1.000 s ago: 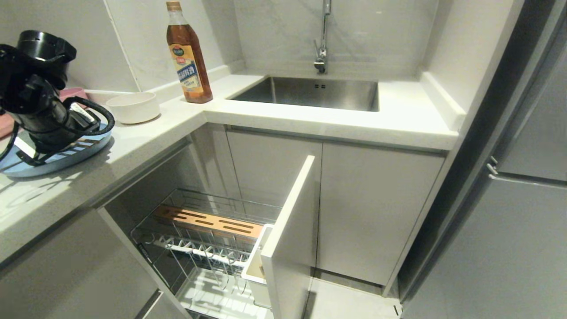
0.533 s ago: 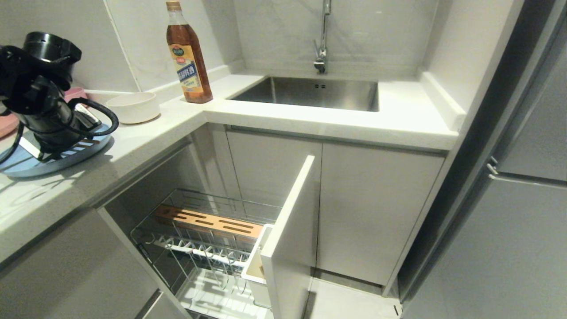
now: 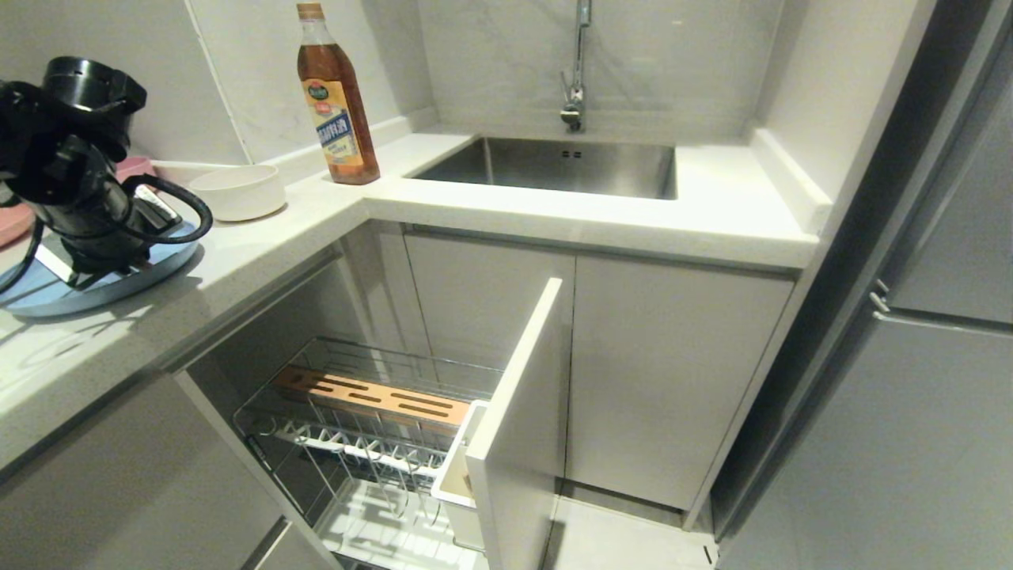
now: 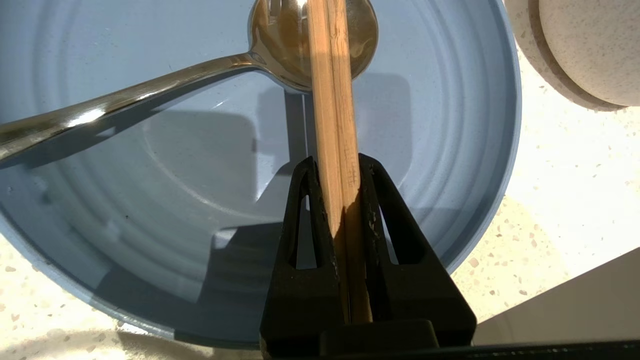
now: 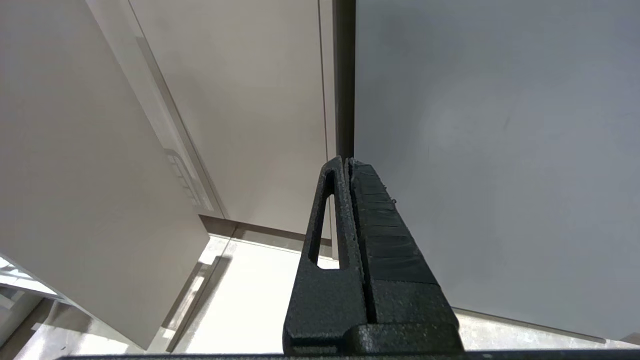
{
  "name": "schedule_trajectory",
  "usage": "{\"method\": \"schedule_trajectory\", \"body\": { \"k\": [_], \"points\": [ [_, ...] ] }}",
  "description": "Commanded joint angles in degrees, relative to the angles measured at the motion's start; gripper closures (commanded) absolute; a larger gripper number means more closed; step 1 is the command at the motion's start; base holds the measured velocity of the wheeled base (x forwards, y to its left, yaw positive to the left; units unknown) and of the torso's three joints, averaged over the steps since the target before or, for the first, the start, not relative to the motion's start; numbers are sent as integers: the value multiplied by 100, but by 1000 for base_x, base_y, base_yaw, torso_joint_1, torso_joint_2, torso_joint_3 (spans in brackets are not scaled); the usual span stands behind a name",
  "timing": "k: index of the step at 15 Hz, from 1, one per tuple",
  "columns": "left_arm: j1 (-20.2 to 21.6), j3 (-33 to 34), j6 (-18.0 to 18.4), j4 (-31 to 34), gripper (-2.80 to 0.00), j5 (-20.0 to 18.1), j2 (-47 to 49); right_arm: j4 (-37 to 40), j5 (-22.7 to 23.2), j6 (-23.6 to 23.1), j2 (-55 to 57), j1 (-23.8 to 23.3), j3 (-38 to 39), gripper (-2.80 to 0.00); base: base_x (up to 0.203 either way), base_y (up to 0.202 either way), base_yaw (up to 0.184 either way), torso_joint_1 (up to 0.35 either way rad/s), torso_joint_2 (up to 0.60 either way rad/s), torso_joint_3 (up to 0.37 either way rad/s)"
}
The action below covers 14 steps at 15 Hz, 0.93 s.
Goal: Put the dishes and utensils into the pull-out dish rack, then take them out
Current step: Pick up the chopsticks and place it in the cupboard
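The light-blue plate lies on the counter at the left, under my left arm. In the left wrist view my left gripper is shut on the pair of wooden chopsticks, which run out across the silver spoon resting in the plate. The white bowl stands just beyond the plate. The pull-out dish rack is drawn out below the counter with a slotted wooden block in it. My right gripper hangs shut and empty by the cabinet fronts, outside the head view.
An oil bottle stands on the counter corner beside the sink. A pink dish shows behind my left arm. The rack's white front panel juts out into the floor space. A grey fridge fills the right.
My left gripper has closed on the chopsticks over the blue plate. The arm's wrist shifted slightly early on, then stayed still. Nothing else has moved.
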Motion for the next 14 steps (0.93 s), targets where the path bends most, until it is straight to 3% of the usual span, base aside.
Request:
{"method": "schedule_trajectory", "body": {
  "k": [1,8,10,14],
  "points": [
    [3,1,-33,25,0,23,-47,-2,-2,5,2,-1,0,0,0,0,0,0,0,0],
    [-117,34,-70,288,0,54,-1380,-2,-2,-4,2,-1,0,0,0,0,0,0,0,0],
    [-607,79,-120,483,0,-72,-1939,-2,-2,1,2,-1,0,0,0,0,0,0,0,0],
    [-2350,143,-261,832,0,-579,-2749,-2,-2,5,2,-1,0,0,0,0,0,0,0,0]
  ]
}}
